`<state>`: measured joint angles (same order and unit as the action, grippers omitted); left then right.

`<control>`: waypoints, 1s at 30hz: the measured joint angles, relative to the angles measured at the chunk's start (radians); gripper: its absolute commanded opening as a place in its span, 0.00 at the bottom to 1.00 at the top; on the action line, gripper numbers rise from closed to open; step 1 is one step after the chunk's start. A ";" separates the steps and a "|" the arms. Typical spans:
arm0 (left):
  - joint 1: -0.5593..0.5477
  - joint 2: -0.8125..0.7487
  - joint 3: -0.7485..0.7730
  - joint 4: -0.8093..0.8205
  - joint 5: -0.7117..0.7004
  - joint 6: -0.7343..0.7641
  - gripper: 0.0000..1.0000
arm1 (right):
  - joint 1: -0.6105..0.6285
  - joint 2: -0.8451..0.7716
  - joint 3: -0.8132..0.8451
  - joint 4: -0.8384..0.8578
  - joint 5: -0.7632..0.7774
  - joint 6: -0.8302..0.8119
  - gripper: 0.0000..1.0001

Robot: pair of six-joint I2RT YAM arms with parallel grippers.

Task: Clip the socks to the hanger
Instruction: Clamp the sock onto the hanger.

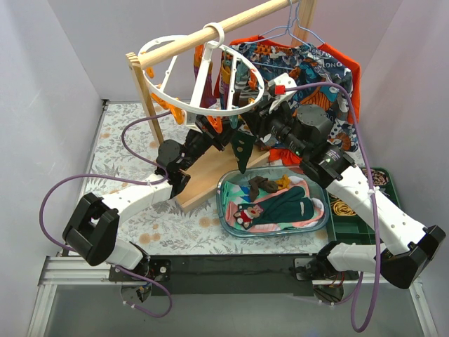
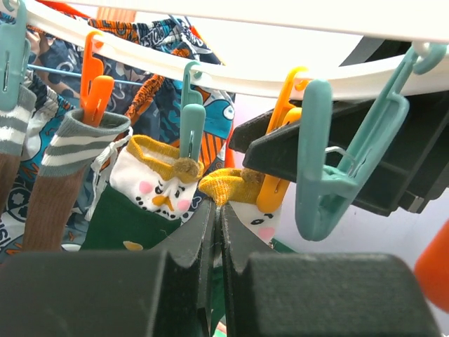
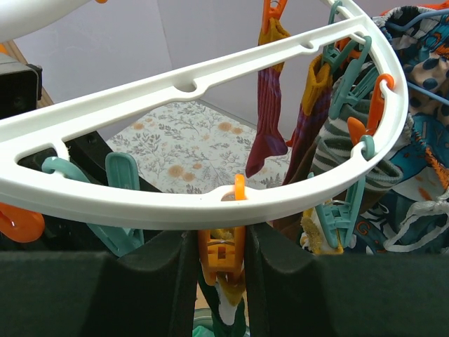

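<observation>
The right gripper [image 3: 221, 244] pinches an orange clip [image 3: 219, 261] beneath the hanger [image 3: 140, 207]; we see the left gripper [image 2: 216, 214] closed on the sock [image 2: 228, 188], which rises just above it to that clip.

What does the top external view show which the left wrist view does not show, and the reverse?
Only the top external view shows the tray of loose socks and the wooden rail. Only the left wrist view shows the snowman faces on two clipped socks, close up. Both views show the white hanger and the patterned shirt behind it.
</observation>
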<state>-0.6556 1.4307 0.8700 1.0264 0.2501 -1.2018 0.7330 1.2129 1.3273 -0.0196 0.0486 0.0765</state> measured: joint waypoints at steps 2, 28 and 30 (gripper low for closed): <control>0.000 0.000 0.002 0.000 0.000 -0.004 0.00 | 0.000 0.000 0.000 0.000 0.000 0.000 0.01; 0.000 -0.080 -0.093 -0.036 -0.019 -0.043 0.67 | -0.005 -0.131 -0.070 -0.008 0.035 -0.002 0.72; 0.000 -0.114 -0.111 -0.070 -0.024 -0.042 0.68 | -0.005 -0.162 -0.079 -0.011 0.036 -0.001 0.72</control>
<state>-0.6556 1.3167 0.7593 0.9562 0.2256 -1.2434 0.7277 1.0508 1.2480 -0.0311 0.0845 0.0753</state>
